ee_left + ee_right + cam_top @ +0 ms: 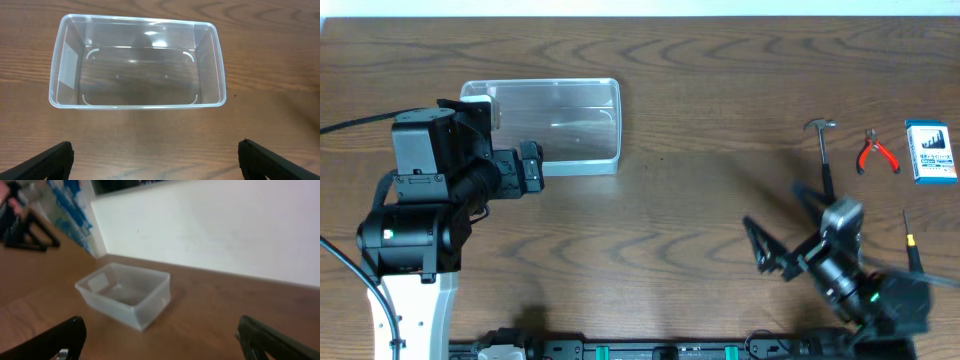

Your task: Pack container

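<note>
The container (610, 110) is a clear plastic tub, empty, at the back left of the table. It also shows in the left wrist view (135, 106) and, blurred, in the right wrist view (150, 305). My left gripper (530, 168) is just in front of the tub's near wall; in its own view (155, 160) its jaws are wide open and empty. My right gripper (772, 205) is at the front right, far from the tub, pointing toward it; in its own view (160, 335) it is open and empty.
At the right of the table lie a small hammer (825, 150), red-handled pliers (875, 152), a small blue box (930, 152) and a thin screwdriver (912, 245). A white wall (225, 225) stands behind the table.
</note>
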### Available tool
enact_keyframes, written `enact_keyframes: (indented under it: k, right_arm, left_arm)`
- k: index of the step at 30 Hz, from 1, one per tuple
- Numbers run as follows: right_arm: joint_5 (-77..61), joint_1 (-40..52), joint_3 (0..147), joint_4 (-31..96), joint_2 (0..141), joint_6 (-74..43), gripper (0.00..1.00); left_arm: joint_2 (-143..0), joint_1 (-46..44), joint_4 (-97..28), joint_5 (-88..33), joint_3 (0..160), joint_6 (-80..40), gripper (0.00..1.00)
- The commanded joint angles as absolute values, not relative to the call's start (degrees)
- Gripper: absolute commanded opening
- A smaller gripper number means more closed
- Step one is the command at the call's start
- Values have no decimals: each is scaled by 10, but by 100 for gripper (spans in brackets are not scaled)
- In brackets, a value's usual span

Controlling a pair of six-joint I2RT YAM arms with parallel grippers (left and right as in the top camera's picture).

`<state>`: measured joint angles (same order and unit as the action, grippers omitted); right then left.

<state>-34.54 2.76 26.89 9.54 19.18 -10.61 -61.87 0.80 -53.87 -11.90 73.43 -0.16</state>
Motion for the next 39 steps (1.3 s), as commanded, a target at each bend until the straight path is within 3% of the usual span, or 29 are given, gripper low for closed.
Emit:
enact_keyframes:
  k: [1, 7, 9, 14, 22, 24, 32, 39]
  right_arm:
    - [-324, 34, 418, 170, 332, -79, 99]
    - [-326, 81, 721, 509, 577, -34, 99]
    - [-322, 86, 768, 570, 623, -21, 99]
    - [-324, 103, 802, 569, 693, -41, 99]
    - [90, 319, 907, 626, 780, -200, 99]
    - [135, 357, 940, 651, 814, -224, 99]
    - [119, 394, 974, 721, 921, -222, 99]
    - [49, 393, 998, 653, 978, -177, 99]
  left_arm:
    - [-617, 12, -539, -123, 747, 0, 98]
    - [-617, 12, -542, -123, 747, -13, 98]
    - [-617, 12, -544, -124, 747, -13, 98]
    - [-617, 12, -544, -124, 747, -13, 98]
    - [-617, 14, -550, -117, 747, -13, 98]
    - [-617, 14, -553, -108, 747, -13, 98]
    - [-617, 14, -612, -69, 747, -11, 98]
    - [-617, 14, -630, -59, 747, -11, 98]
